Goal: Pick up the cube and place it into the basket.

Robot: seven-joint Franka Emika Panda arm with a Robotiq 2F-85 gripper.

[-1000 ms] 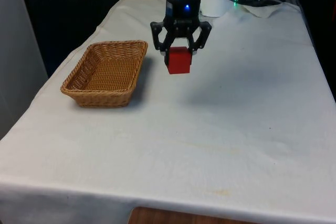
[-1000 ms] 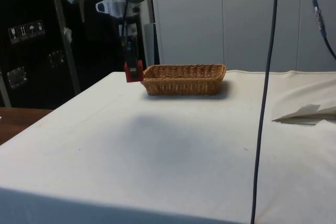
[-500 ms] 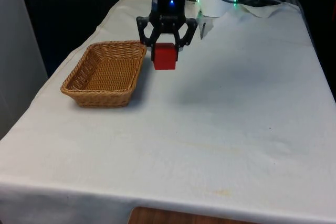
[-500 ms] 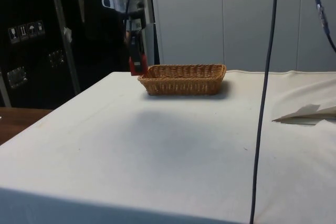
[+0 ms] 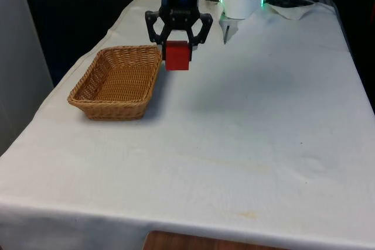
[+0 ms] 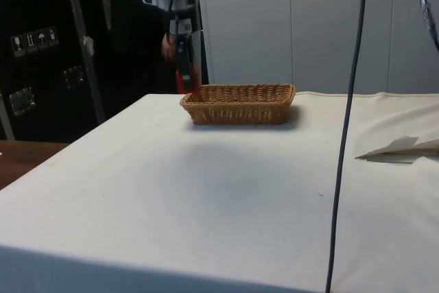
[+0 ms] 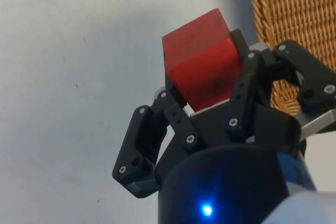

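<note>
Cube, red and blocky, hangs in the air above the white cloth, clear of the table, pinched between the two black fingers of the gripper. From the wrist the fingers sit pressed against opposite faces of the red block, which is turned a little askew between them, one corner pointing away from the palm.

Nearest to where I stand, the cloth runs wide and bare, with faint creases and a strip of brown wood peeking out under its front edge.

Farther on, toward the front view's left, the wicker basket rests on the cloth, a shallow rectangular tray of woven brown cane. The held cube is just beside the basket's corner nearest the robot, on the front view's right of its rim and higher than it. From the side, the gripper hangs beyond the end of the basket, with a sliver of red showing just above the wicker rim.

At the far end, crumpled white fabric lies bunched on the table toward the front view's right.
</note>
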